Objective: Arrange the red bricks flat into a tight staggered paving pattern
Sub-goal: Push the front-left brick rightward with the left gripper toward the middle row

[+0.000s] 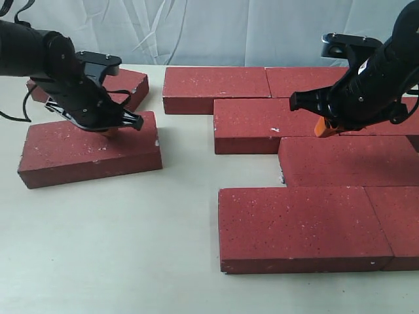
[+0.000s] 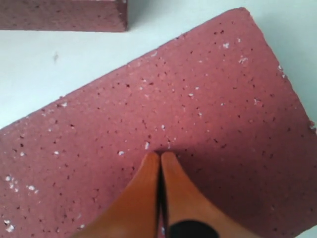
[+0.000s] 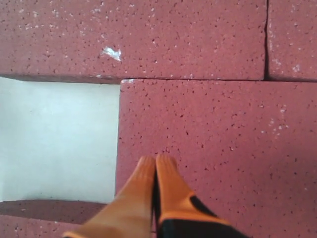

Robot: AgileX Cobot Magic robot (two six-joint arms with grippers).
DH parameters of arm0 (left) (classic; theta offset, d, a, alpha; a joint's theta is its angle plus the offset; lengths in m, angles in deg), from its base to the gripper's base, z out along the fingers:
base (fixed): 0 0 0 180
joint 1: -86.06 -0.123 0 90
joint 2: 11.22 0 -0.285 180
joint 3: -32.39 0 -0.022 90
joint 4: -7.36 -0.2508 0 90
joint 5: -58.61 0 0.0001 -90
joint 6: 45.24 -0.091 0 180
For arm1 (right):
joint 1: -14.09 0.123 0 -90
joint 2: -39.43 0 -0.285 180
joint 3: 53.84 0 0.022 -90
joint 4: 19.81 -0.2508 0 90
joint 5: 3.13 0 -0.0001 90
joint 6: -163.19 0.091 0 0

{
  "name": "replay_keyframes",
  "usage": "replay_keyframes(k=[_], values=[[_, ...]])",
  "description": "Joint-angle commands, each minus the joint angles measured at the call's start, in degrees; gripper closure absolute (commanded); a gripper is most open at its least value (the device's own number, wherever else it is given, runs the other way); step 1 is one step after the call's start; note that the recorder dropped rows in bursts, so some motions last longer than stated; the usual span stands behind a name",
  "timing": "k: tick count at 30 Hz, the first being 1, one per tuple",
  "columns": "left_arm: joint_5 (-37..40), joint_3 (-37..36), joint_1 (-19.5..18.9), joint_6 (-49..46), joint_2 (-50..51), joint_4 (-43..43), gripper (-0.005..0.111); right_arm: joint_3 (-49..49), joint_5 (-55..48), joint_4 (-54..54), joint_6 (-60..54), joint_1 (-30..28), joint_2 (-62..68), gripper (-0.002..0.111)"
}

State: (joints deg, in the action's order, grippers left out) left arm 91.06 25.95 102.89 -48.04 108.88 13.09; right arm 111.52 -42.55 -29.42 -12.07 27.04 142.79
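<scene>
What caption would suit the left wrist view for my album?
Shut orange left tool resting on a speckled red brick, with a second brick beyond.

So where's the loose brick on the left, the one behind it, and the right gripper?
Loose brick [image 1: 72, 157]: exterior view, bare top face.
Brick behind it [image 1: 133, 81]: exterior view, top face, right end.
Right gripper [image 1: 321, 128]: exterior view, shut orange fingertips.

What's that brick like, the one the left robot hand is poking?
The lone brick is dark red and rough, with tiny white flecks and dark pits. It lies flat on the pale table, slightly askew, apart from the paved rows. The left gripper, shut, seems to rest its orange tips on the brick's top. Another loose brick lies behind it, not touching.
</scene>
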Motion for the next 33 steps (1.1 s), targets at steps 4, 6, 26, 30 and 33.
replay_keyframes(k=[4,6,26,30,33], values=[[2.5,-3.1,4.6,0.0,1.7,4.5,0.107,-0.2,-0.1,0.5,-0.4,-0.3,0.0,0.109],[2.7,-3.1,5.7,0.1,1.7,5.4,0.107,-0.2,-0.1,0.5,-0.4,-0.3,0.0,0.109],[6.4,-3.1,14.8,0.0,1.7,8.8,0.107,-0.1,-0.2,0.1,-0.4,-0.3,0.0,0.109],[6.9,-3.1,14.8,-1.3,1.7,11.7,0.107,-0.1,-0.2,0.1,-0.4,-0.3,0.0,0.109],[7.7,-3.1,14.8,-1.3,1.7,11.5,0.107,-0.1,-0.2,0.1,-0.4,-0.3,0.0,0.109]])
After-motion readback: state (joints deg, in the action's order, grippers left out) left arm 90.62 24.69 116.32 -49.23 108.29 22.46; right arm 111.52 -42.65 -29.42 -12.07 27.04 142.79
